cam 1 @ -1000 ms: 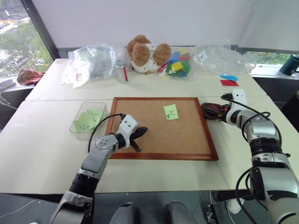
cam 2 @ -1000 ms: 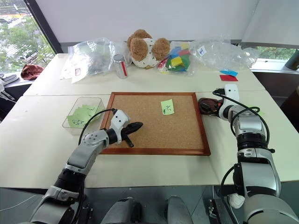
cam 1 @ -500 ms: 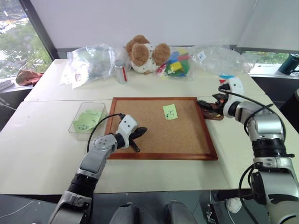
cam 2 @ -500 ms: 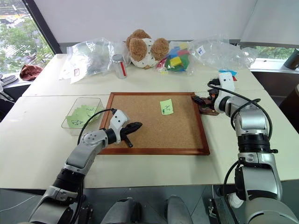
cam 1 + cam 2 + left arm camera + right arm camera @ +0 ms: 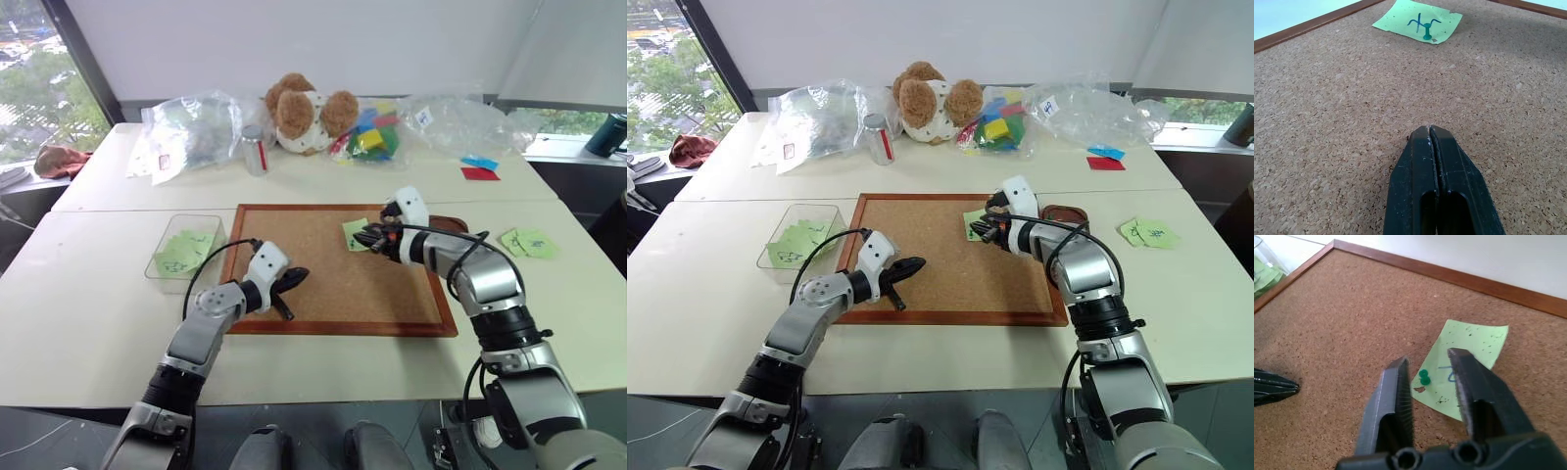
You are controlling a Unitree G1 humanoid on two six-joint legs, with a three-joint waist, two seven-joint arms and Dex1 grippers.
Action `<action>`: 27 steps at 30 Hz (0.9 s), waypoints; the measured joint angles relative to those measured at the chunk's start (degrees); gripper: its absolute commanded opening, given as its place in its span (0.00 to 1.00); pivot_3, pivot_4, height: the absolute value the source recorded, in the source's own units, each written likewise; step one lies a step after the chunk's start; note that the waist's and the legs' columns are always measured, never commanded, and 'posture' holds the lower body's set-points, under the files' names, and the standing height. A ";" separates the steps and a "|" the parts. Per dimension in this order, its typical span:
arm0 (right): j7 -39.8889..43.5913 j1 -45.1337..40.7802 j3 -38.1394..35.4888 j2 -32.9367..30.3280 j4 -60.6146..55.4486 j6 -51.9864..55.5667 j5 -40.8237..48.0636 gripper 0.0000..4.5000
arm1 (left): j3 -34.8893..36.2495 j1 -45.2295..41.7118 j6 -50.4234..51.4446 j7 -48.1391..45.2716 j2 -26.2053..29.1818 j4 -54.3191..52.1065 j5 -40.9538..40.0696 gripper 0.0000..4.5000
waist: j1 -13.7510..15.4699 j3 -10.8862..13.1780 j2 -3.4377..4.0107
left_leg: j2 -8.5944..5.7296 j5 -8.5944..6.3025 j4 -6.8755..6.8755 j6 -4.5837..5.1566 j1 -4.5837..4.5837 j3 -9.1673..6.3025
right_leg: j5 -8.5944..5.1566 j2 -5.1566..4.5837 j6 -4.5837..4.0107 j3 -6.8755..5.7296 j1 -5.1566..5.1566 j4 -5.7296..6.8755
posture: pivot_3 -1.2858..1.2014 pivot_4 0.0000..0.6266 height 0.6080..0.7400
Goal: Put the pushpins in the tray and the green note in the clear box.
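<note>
We centre our part-open, empty right gripper point(image 5: 1429, 364) squarely over the green pushpin point(image 5: 1424, 377) at the green note's point(image 5: 1469, 357) seven o'clock corner.

Green note point(image 5: 1464, 363) pinned flat on cork w/ green pushpin point(image 5: 1424, 377)

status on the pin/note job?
Done: several green notes already lie in the clear box. In hand: right gripper, open, is lined up on the green pushpin holding the last green note on the cork board. Left: pin to the tray, note to box. Left gripper shut, idle.
</note>
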 measured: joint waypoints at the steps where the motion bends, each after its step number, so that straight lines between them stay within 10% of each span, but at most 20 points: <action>1: -0.07 0.08 0.47 0.31 0.39 -0.61 -0.27 0.36 | -0.01 0.03 0.04 0.03 -0.01 -0.08 0.00 0.00 | 0.01 0.00 0.00 | 0.00 0.00 0.00 0.00 0.00 0.00 | 0.00 0.00 0.00 0.00 0.00 0.00 | 0.52 0.24 1.00; 16: -0.60 -0.97 1.29 2.70 9.97 -6.19 -2.42 0.36 | 0.00 0.26 1.05 0.14 0.12 -0.98 0.00 0.00 | -0.04 0.00 0.00 | 0.00 0.00 -0.02 0.00 0.00 0.00 | 0.00 0.00 0.00 -0.02 -0.01 0.00 | 0.52 0.24 1.00; 21: -0.50 -1.14 1.25 3.01 10.90 -6.59 -2.48 0.01 | 0.01 0.30 1.09 0.23 0.14 -1.00 0.00 0.00 | -0.07 0.00 0.00 | 0.00 0.00 -0.02 -0.01 0.00 0.00 | 0.00 0.00 0.00 -0.01 -0.01 0.00 | 0.52 0.24 1.00; 27: -0.47 -1.21 1.16 3.25 10.92 -6.41 -2.53 0.01 | 0.00 0.63 1.25 0.33 0.23 -1.52 0.00 0.00 | -0.12 0.00 0.00 | 0.00 0.00 -0.02 0.00 0.00 0.00 | 0.00 0.00 0.00 -0.01 -0.02 0.00 | 0.52 0.24 1.00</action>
